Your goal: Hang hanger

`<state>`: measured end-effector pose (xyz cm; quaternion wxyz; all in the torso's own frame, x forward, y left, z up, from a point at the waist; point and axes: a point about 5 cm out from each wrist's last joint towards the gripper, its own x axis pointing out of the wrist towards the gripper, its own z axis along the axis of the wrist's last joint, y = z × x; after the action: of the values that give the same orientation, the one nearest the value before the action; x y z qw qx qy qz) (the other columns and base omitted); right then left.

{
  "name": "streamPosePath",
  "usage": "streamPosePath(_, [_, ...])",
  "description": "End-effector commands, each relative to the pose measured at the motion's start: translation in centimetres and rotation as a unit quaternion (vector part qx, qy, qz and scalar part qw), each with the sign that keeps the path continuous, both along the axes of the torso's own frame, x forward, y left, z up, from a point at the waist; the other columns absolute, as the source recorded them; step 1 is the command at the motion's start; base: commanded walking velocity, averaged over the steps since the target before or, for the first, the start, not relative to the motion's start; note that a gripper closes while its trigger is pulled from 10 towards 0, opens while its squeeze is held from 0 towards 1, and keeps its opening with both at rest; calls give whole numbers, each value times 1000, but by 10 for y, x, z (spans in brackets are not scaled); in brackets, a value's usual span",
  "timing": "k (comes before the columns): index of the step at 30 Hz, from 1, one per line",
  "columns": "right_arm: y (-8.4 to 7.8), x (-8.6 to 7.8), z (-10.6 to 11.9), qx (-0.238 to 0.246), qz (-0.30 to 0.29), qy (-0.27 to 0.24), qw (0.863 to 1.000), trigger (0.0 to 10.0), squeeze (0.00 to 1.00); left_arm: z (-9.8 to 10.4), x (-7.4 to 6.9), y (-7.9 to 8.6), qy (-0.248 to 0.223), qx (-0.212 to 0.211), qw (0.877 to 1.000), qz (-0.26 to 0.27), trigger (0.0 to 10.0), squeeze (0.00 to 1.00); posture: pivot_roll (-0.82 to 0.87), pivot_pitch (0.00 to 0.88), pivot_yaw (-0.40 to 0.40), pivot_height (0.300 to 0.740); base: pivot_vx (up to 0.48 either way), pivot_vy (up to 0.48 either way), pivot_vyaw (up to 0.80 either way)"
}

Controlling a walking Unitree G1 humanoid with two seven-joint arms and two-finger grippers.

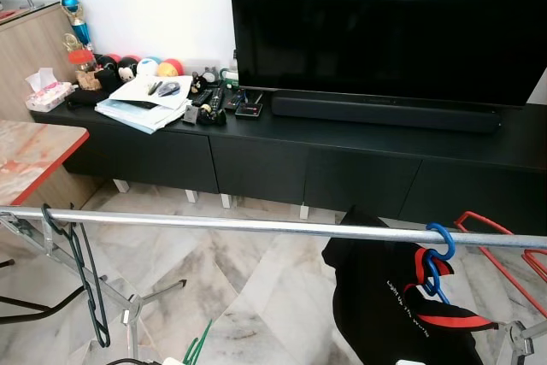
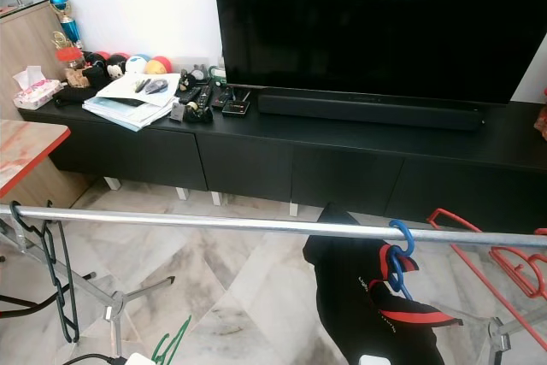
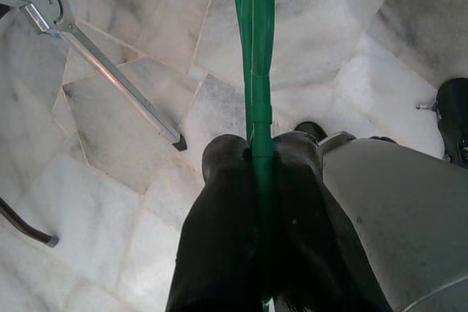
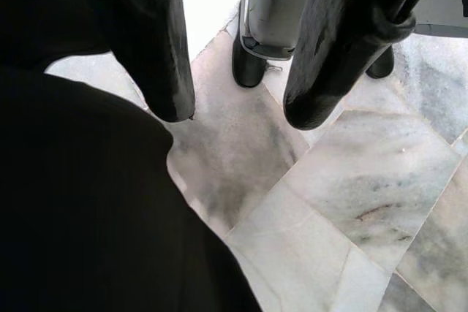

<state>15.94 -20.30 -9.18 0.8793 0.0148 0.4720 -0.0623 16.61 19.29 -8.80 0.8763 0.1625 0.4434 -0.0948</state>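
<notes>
Long silver metal rail (image 1: 256,226) runs left-right across the drying rack, above the marble floor. Black garment on a blue hanger (image 1: 438,258) hangs near the rail's right end, a dark empty hanger (image 1: 85,284) near its left end. Thin green plastic hanger (image 3: 257,71) sits low by the left arm, long axis along the left gripper (image 3: 262,162), which is clenched on it. Rail is above and ahead, so lift needed. Right gripper (image 4: 238,118) is released, beside black cloth.
</notes>
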Motion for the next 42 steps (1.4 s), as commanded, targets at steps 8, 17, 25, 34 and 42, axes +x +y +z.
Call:
streamPosePath(8, [3,-3,-2,5,0,6,1000,10000,0,-9,-37,37,83,32,995,38,10000,0,-24,15,36,740,0,0,0])
streamPosePath(17, [3,-3,-2,4,-1,7,1000,10000,0,-10,-56,60,98,55,986,121,10000,0,-23,18,33,740,0,0,0])
streamPosePath(25, [2,-3,-2,4,-1,8,1000,10000,0,-17,-66,44,107,50,986,115,10000,0,-27,18,33,740,0,-154,0])
streamPosePath(34, [2,-4,-3,6,-7,15,1000,10000,0,-17,-65,40,104,48,987,115,10000,0,-27,19,33,740,0,-247,-173])
streamPosePath(42, [3,-4,-2,7,-3,10,1000,10000,0,-13,-50,40,73,47,988,129,10000,0,-24,20,34,740,0,-61,-242])
